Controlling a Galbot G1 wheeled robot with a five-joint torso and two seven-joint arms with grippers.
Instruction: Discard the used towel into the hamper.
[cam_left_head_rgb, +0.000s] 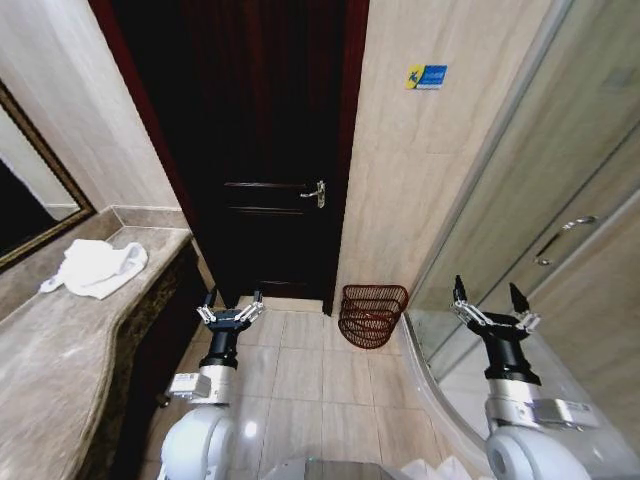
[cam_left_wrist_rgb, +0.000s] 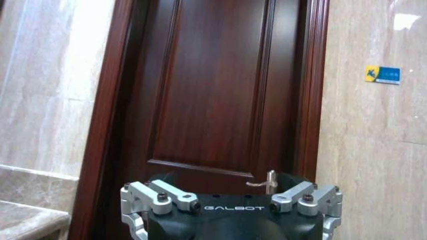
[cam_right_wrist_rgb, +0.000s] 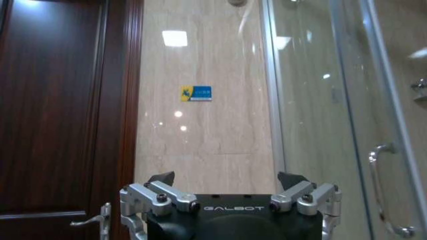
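The used towel (cam_left_head_rgb: 95, 268) is white and lies crumpled on the marble counter (cam_left_head_rgb: 60, 370) at my left, near the mirror. The hamper (cam_left_head_rgb: 373, 314), a small reddish-brown openwork basket, stands on the floor tiles against the wall, right of the door. My left gripper (cam_left_head_rgb: 232, 300) is held up in front of me beside the counter's edge, open and holding nothing, well short of the towel. My right gripper (cam_left_head_rgb: 490, 297) is raised at the right near the shower glass, open and holding nothing; its spread fingertips (cam_right_wrist_rgb: 162, 178) point at the tiled wall.
A dark wooden door (cam_left_wrist_rgb: 213, 90) with a lever handle (cam_left_head_rgb: 316, 193) is shut straight ahead. A curved glass shower enclosure (cam_left_head_rgb: 560, 220) closes off the right side. Tiled floor (cam_left_head_rgb: 310, 370) lies open between counter and shower. A wall mirror (cam_left_head_rgb: 25, 200) hangs above the counter.
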